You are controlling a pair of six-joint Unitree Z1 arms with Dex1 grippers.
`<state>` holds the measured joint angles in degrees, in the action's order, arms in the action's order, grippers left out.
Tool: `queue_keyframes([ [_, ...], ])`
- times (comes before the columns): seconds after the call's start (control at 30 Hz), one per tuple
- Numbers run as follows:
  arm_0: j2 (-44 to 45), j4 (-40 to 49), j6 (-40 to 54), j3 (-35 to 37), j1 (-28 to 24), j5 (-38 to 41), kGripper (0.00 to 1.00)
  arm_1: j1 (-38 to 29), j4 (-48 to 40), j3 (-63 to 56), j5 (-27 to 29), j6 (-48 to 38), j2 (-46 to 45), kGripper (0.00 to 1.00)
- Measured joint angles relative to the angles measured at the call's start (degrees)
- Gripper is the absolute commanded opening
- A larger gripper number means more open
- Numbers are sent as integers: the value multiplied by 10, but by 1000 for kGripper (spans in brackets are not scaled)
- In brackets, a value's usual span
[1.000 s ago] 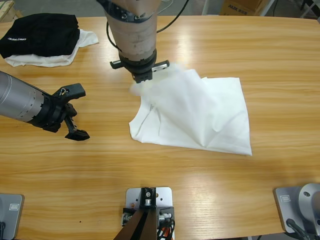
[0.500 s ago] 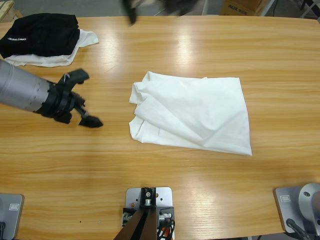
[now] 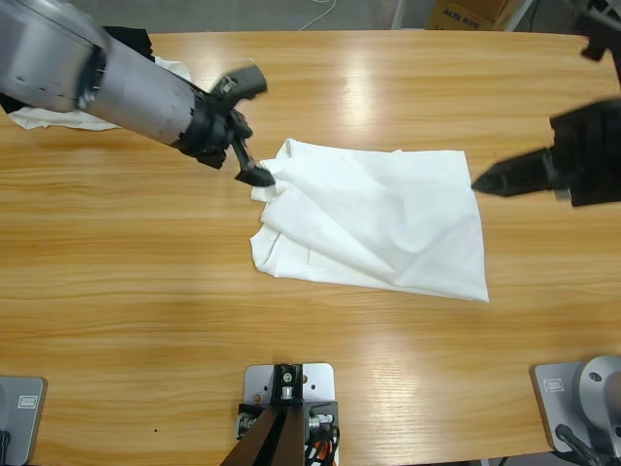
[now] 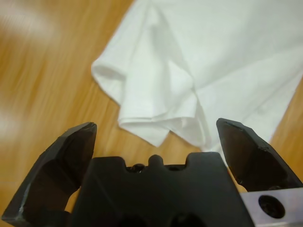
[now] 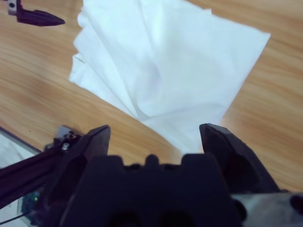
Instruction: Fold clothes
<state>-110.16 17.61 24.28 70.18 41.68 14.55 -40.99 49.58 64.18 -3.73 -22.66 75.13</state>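
Note:
The clothes, a white T-shirt (image 3: 378, 218), lie loosely folded and creased on the middle of the wooden table (image 3: 320, 330). My left gripper (image 3: 250, 131) comes in from the upper left and hovers open at the shirt's bunched far-left corner. In the left wrist view that folded corner (image 4: 161, 109) lies just ahead of the open left gripper (image 4: 156, 125). My right gripper (image 3: 529, 146) enters from the right edge, one jaw pointing at the shirt's right edge. The right wrist view looks down on the shirt (image 5: 161, 61) beyond the open right gripper (image 5: 154, 130). Neither gripper holds cloth.
A black garment (image 3: 126, 37) on a smaller white one (image 3: 39, 118) lies at the back left corner, mostly behind my left arm (image 3: 107, 78). A cardboard box (image 3: 466, 15) stands beyond the far edge. Bare wood surrounds the shirt.
An arm holding the shirt's upper-left corner let go and withdrew upward; the cloth dropped flat. My left gripper swung right and up to that corner. My right gripper moved across to the right.

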Motion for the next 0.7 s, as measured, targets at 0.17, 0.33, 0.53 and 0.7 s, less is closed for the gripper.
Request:
queue_keyframes([
  [0.17,-13,39,156,4,4,-1,1000,39,-31,-44,-29,0,-14,770],
  [0.33,-28,26,203,4,4,-26,1000,58,-48,-77,-48,0,-14,770],
  [0.53,-59,-11,218,17,4,-55,1000,59,-55,-112,-56,0,-14,769],
  [0.7,-72,-28,219,31,4,-58,689,59,-78,-129,-73,0,-13,764],
])
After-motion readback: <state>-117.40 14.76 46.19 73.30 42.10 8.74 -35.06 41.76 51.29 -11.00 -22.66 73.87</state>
